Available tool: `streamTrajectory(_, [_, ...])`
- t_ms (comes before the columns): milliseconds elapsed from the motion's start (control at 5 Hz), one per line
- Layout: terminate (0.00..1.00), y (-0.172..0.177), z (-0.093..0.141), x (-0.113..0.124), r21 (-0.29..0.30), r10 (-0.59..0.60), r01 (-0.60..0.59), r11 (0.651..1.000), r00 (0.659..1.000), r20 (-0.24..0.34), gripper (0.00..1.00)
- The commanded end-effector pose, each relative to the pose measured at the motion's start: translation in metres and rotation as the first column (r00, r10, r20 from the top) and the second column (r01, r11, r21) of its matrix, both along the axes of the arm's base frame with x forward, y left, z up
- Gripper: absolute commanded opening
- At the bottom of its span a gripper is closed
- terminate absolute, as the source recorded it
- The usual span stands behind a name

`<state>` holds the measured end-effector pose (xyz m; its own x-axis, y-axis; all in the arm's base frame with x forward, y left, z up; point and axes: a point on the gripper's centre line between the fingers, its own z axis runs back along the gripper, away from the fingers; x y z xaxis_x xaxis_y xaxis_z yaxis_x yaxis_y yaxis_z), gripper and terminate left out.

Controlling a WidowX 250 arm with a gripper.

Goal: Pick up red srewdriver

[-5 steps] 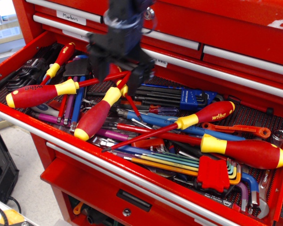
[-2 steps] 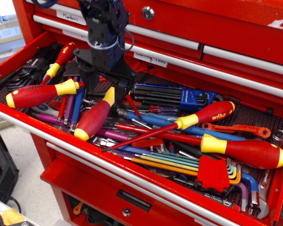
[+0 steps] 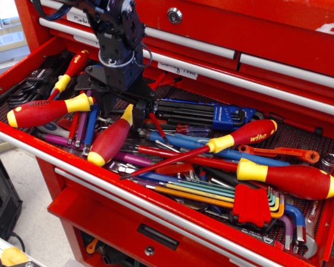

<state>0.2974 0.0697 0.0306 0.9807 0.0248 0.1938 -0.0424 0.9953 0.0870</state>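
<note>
The red screwdriver [image 3: 110,140] lies in the open drawer at centre-left: fat pear-shaped red handle, yellow butt cap toward the front, yellow collar at its far end, thin red shaft running back to the right. My black gripper [image 3: 122,113] is low over the collar end of the handle. Its fingers [image 3: 103,104] stand apart on either side of the collar, open. I cannot tell whether they touch the screwdriver.
A slimmer red-yellow wiha screwdriver [image 3: 44,111] lies just left. Another wiha screwdriver [image 3: 234,139] and a large red handle with a wide yellow band [image 3: 292,179] lie right. A blue hex key set [image 3: 222,117], coloured hex keys [image 3: 211,192] and the drawer's front rail [image 3: 100,181] surround them.
My gripper has moved left and down, from above the shaft to low over the screwdriver's collar. The screwdriver has not moved.
</note>
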Motion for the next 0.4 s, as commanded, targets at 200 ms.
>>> streamTrajectory(200, [0.00,0.0039,-0.0188,0.0094,-0.066,-0.010,0.013,0.998,0.999,0.038,1.00])
